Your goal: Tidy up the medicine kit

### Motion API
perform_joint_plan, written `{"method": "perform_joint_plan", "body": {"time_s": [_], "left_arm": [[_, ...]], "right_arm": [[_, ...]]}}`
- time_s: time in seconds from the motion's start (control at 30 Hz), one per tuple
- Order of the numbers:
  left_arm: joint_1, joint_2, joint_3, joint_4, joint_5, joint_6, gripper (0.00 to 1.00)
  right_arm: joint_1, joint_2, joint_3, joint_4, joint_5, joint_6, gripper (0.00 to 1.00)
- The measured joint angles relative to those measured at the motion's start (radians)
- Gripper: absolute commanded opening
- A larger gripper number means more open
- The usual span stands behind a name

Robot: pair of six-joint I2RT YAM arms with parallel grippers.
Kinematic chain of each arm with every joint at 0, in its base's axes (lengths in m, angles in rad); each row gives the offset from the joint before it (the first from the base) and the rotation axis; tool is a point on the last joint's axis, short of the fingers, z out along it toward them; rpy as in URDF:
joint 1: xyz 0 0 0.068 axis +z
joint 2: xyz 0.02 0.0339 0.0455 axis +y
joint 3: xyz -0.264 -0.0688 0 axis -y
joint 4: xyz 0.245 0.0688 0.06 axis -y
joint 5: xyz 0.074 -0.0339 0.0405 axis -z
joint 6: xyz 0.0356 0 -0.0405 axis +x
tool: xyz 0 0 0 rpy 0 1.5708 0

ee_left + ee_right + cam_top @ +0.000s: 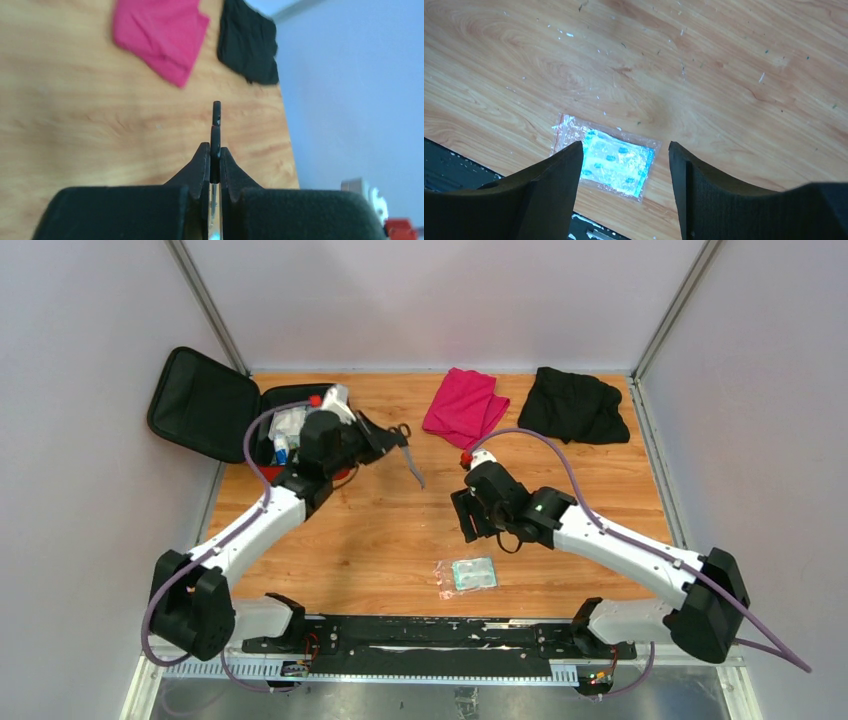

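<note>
Left claw [212, 149] pinches what look like scissors [215, 117] beside the open medicine kit [200, 405], likely for stowing; right claw [624, 145] gapes empty above the plastic packet [606, 162] on the desk [674, 75].

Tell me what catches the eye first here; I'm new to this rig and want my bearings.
The medicine kit lies open at the far left corner, and beside it the left gripper is shut on black-handled scissors. Near the front edge a clear packet lies alone, with the open right gripper hanging just behind it.
</note>
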Motion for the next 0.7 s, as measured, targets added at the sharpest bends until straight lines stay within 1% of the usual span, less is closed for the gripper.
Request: {"method": "perform_joint_plan", "body": {"time_s": [0.03,0.07,0.13,0.17,0.23,0.27,0.3,0.4,0.47,0.6,0.7], "left_arm": [[0.051,-0.024,0.103,-0.121,0.0,0.064,0.0],[0.064,-0.027,0.126,-0.144,0.0,0.08,0.0],[0.127,-0.026,0.218,-0.279,0.0,0.152,0.0],[0.164,-0.014,0.285,-0.374,-0.017,0.204,0.0],[0.208,0.019,0.414,-0.544,-0.094,0.298,0.0],[0.215,0.032,0.451,-0.588,-0.121,0.328,0.0],[0.219,0.061,0.531,-0.682,-0.18,0.383,0.0],[0.216,0.142,0.694,-0.845,-0.318,0.494,0.0],[0.216,0.202,0.778,-0.921,-0.396,0.547,0.0],[0.217,0.38,0.948,-1.043,-0.57,0.65,0.0],[0.217,0.506,1.015,-1.092,-0.676,0.707,0.0]], "right_arm": [[0.0,-0.021,-0.017,-0.006,0.0,0.004,0.68],[0.0,-0.042,-0.031,-0.011,0.0,0.006,0.68],[0.0,-0.064,-0.044,-0.018,0.0,0.007,0.68],[0.0,-0.08,-0.053,-0.018,-0.002,0.007,0.68],[-0.002,-0.113,-0.071,-0.019,-0.005,0.006,0.68],[-0.002,-0.125,-0.079,-0.019,-0.006,0.006,0.68],[-0.002,-0.143,-0.089,-0.019,-0.008,0.006,0.68],[-0.002,-0.192,-0.119,-0.022,-0.022,0.006,0.68],[-0.003,-0.212,-0.131,-0.022,-0.029,0.006,0.68],[-0.003,-0.264,-0.179,-0.022,-0.05,0.014,0.67],[-0.003,-0.292,-0.213,-0.023,-0.058,0.027,0.67]]}}
